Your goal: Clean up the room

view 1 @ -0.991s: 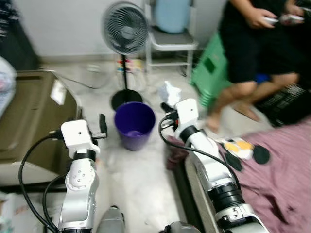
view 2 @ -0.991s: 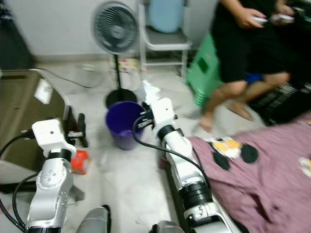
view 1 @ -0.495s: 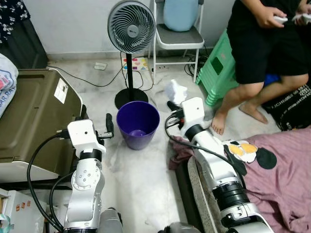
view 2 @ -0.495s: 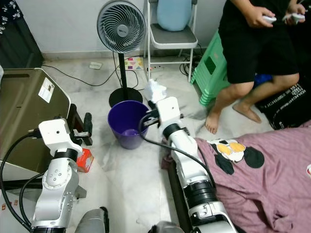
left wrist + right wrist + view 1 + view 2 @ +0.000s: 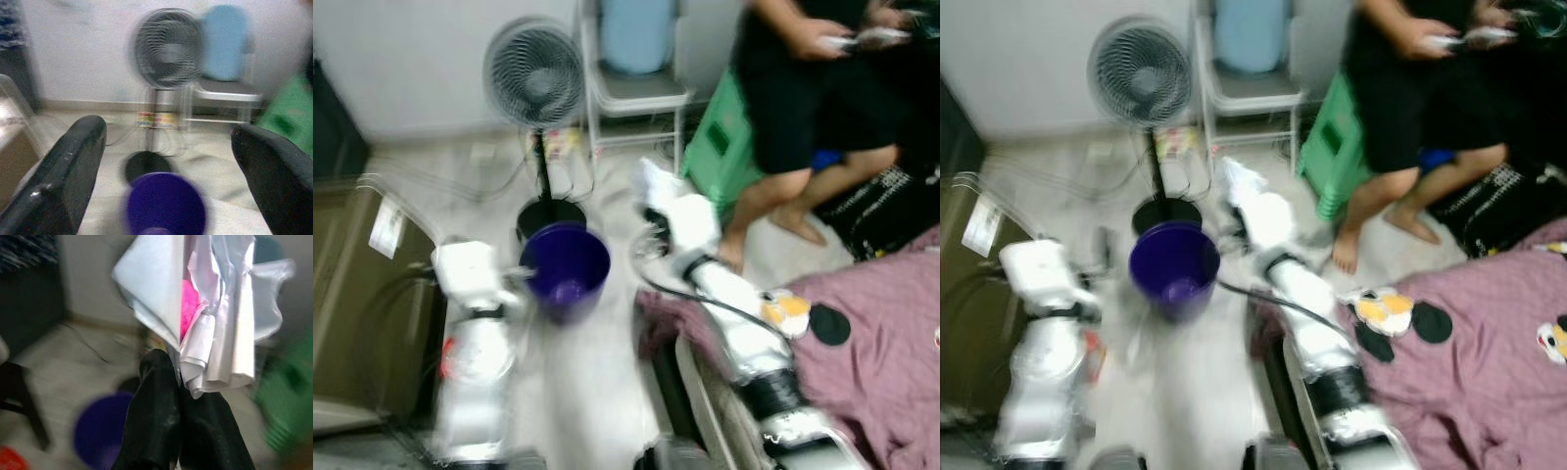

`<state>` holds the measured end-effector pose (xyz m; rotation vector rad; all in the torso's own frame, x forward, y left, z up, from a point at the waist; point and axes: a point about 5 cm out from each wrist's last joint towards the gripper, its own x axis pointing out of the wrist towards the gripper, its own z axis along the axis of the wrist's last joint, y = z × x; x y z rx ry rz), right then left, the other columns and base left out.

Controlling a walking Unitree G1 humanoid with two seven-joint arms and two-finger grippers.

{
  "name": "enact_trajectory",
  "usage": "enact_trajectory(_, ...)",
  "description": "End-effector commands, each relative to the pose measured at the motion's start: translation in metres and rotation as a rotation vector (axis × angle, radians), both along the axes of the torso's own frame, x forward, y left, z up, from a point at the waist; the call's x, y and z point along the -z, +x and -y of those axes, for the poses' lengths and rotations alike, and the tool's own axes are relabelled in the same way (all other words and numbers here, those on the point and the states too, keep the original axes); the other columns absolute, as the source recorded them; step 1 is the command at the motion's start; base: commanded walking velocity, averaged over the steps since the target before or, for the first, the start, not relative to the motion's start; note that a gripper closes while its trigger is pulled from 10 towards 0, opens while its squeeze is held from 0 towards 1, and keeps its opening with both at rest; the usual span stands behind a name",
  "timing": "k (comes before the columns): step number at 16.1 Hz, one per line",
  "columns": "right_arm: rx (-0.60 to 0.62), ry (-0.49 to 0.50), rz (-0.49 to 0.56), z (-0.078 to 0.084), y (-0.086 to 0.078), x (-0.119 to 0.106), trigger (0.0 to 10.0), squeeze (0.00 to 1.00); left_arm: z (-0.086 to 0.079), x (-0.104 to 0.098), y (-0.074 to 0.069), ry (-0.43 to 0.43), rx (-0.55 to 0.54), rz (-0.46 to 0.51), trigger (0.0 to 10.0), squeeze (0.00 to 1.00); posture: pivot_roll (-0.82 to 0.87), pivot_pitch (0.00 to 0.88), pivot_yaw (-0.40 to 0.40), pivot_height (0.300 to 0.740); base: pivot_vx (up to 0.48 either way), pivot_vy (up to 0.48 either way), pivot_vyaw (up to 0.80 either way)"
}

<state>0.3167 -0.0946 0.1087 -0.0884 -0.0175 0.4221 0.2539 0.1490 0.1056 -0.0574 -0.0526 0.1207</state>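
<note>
The view had swung and blurred since 0.5 s before, the right gripper [image 5: 183,382] still clamped on wrapper [image 5: 215,313] near the bin [image 5: 566,269], left gripper [image 5: 166,147] wide.

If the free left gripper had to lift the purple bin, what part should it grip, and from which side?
The rim. The purple bin stands upright on the floor with its mouth open upward, so the thin rim is likely the easiest part to pinch. The left gripper is open and faces the bin; come from above on that near side, one finger inside the wall and one outside.
</note>
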Motion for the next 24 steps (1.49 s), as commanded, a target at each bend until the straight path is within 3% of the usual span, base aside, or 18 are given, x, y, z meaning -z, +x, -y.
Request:
enact_trajectory(1,-0.035,0.018,0.022,-0.013,0.0007,-0.0065,10.0,0.0,-0.0098,0.0004,-0.0017,0.008,-0.032,-0.003,10.0,0.0,0.01,0.077,-0.093,0.74,0.311,0.0,0.0)
enact_trajectory(8,-0.036,0.017,0.024,-0.0133,0.0005,-0.0058,10.0,0.0,-0.0103,0.0011,-0.0012,0.022,-0.047,-0.01,10.0,0.0,0.01,0.072,-0.092,0.74,0.042,0.0,0.08)
enact_trajectory(24,-0.025,0.033,0.033,-0.0123,0.0024,-0.0087,10.0,0.0,-0.0086,-0.0005,0.0001,0.021,-0.041,-0.002,10.0,0.0,0.01,0.079,-0.095,0.74,0.0,0.0,0.75)
